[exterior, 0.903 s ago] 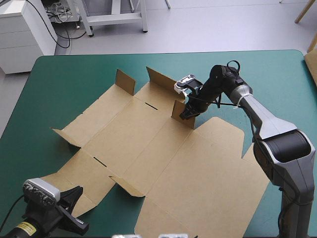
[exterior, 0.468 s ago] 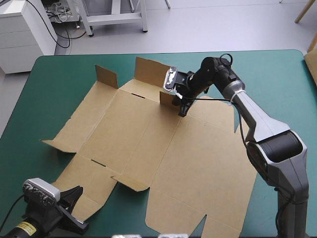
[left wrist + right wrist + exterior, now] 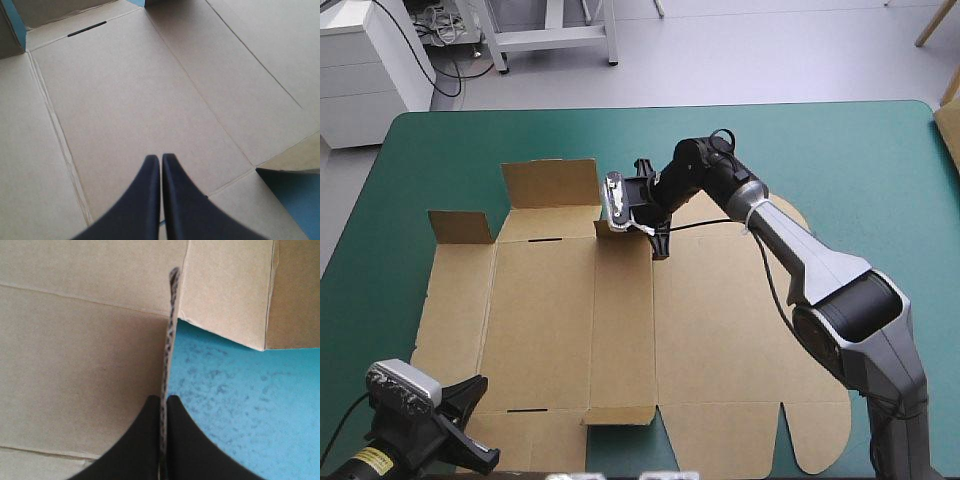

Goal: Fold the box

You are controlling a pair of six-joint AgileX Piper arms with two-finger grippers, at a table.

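The brown box [image 3: 720,330] lies as a cut sheet spread flat on the teal-green cover, its edges square with the table. Two flaps at its far side stand up, a wide one [image 3: 550,183] and a smaller one [image 3: 460,226]. My right gripper [image 3: 658,238] is at the far middle of the sheet, shut on the edge of a small raised flap [image 3: 170,340], which runs between its fingers [image 3: 150,435]. My left gripper [image 3: 478,388] sits at the near left corner of the table, shut on nothing, pointing over the board [image 3: 150,90].
Bare teal-green cover [image 3: 860,170] stretches beyond and to the right of the sheet. The sheet's near edge reaches almost to the table's near edge. A pale brown edge [image 3: 950,130] shows at the table's right side.
My right gripper has dragged the flap leftward, swinging the whole sheet round from skewed to square with the table. The left arm has not moved.
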